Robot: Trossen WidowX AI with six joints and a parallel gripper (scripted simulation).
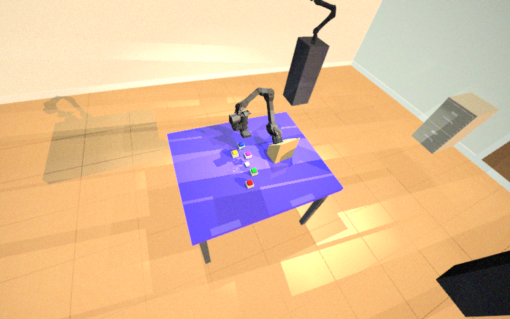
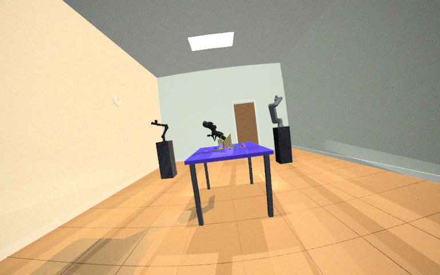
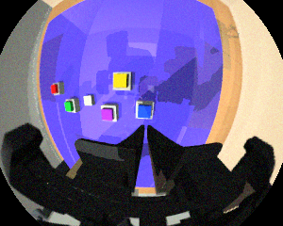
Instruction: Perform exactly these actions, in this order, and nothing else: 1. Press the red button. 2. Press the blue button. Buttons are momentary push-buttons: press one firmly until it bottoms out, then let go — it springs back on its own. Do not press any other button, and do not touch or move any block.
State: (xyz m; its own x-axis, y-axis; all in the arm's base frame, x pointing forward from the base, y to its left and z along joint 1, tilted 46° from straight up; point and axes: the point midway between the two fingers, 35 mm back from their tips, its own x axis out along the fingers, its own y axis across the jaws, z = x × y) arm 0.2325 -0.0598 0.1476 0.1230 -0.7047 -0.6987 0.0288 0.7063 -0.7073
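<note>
1. Gripper (image 3: 145, 131): jaws clenched to a thin slit, holding nothing; raised over the far part of the table (image 1: 210, 221), tips pointing down and forward.
2. Blue button (image 3: 144, 109): in the wrist view just beyond the fingertips, at about 12 o'clock from them and a touch to the near side. This is the relation the coming press turns on: a short advance and a straight descent should meet it. It is square, so no long axis matters.
3. Magenta button (image 3: 108, 112): just beside the blue one, at 9 o'clock from it; the likeliest wrong contact.
4. Yellow button (image 3: 122, 79): at 11 o'clock from the blue one.
5. White block (image 3: 88, 100): small, at 10 o'clock from the fingertips; not to be touched.
6. Green button (image 3: 70, 104): beyond the white block.
7. Red button (image 3: 55, 88): farthest, well apart from the gripper.
</note>
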